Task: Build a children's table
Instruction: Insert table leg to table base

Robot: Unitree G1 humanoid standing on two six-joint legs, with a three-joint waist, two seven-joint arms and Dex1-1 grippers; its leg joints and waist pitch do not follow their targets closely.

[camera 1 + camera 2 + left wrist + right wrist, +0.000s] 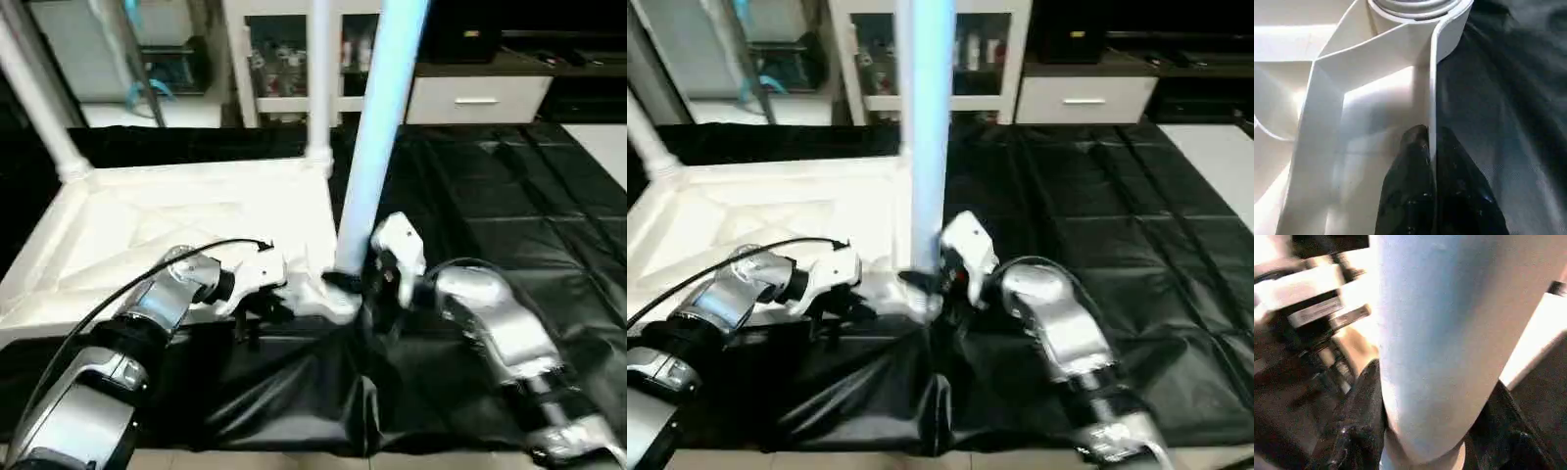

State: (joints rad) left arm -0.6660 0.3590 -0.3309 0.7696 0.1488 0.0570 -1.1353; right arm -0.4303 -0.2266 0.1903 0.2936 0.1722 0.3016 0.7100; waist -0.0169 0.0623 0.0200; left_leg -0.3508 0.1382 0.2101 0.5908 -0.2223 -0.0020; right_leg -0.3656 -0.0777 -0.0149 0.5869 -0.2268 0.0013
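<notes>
Work table (509, 215): large, covered in black cloth; the whole assembly lies on its left half, and the cloth bunches up at the near edge under the two grippers.

Tabletop (147, 230): white square, ribbed underside up, lying flat to the left of centre; its near right corner is where both arms meet.

Far legs: one leg (320, 78) stands upright in the far right corner socket; another (34, 98) rises, leaning, from the far left corner.

Held leg (377, 137): long axis close to upright, tipped slightly right at the top; its foot sits at the near right corner socket (1415, 14), right between the two grippers.

Key relation: leg axis against socket axis. By my reading the leg is entered but not shown fully home, so the next push should run straight down along that axis.

Right gripper (1435, 426): fingers spread partway, clamped round the lower end of the held leg, one on each side; this is the arm on the leg.

Left gripper (1431, 161): fingers pressed together, pinching the thin near rim wall (1432, 88) of the tabletop, just left of the socket, steadying it.

Risk: a tilted push could bind the leg or slide the tabletop on the cloth.
</notes>
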